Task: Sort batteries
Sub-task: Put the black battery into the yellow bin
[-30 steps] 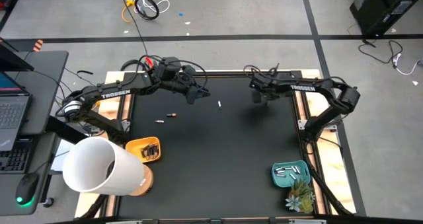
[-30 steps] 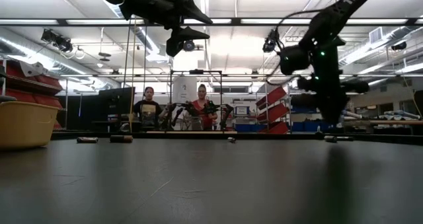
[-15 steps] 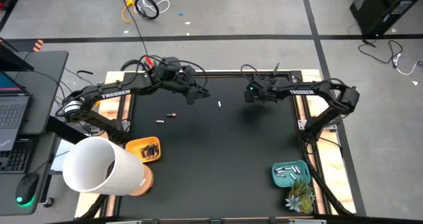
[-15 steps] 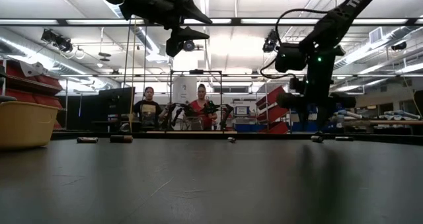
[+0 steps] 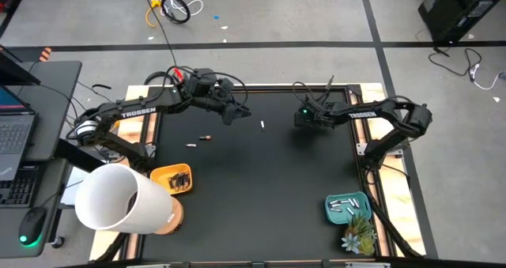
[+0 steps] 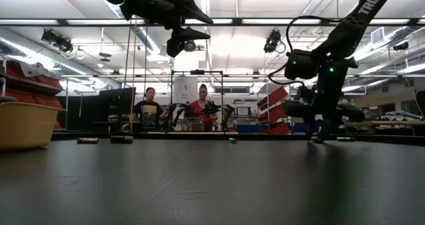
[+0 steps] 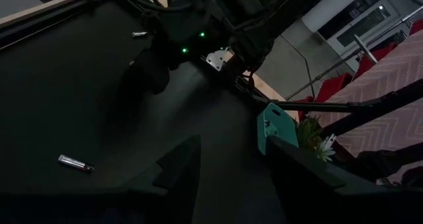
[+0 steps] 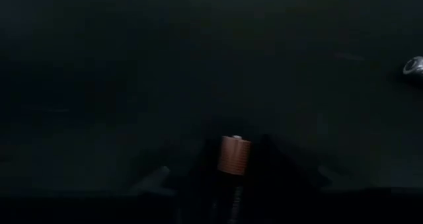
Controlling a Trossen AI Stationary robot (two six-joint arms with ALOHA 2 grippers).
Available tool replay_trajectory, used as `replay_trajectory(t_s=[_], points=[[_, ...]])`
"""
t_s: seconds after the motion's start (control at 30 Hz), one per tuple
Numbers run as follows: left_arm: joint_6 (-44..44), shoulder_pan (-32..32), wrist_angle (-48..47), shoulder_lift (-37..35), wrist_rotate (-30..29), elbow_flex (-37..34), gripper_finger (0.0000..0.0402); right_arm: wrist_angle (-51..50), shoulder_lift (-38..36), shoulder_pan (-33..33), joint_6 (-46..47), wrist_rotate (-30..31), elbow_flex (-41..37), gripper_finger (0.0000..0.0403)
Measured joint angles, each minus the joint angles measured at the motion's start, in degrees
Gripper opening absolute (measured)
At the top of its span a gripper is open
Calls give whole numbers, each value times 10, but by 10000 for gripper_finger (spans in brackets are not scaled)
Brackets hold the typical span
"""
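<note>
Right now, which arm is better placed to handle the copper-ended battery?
Right. The right gripper is low over the mat with the copper-ended battery between its fingers. The left gripper hangs raised and open.

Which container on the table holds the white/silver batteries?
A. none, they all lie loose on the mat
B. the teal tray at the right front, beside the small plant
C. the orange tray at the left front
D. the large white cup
B: in the high view, pale batteries lie in the teal tray next to the small plant.
</note>
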Motion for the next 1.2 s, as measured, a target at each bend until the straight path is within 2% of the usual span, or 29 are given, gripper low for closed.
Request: replay_trajectory(t_s=[0.33,0.63,0.73,1.07,1.2], points=[[-1,0,0,0,0,0,186,-7,0,1,-26,-18,-1,25],[-3,0,0,0,0,0,186,19,-9,6,-46,-64,3,23],[-11,0,0,0,0,0,186,20,-24,13,-56,-84,17,1],[-31,1,0,0,-4,0,186,14,-82,33,-103,-86,39,4],[-31,1,1,0,-6,0,186,20,-89,52,-139,-145,40,16]])
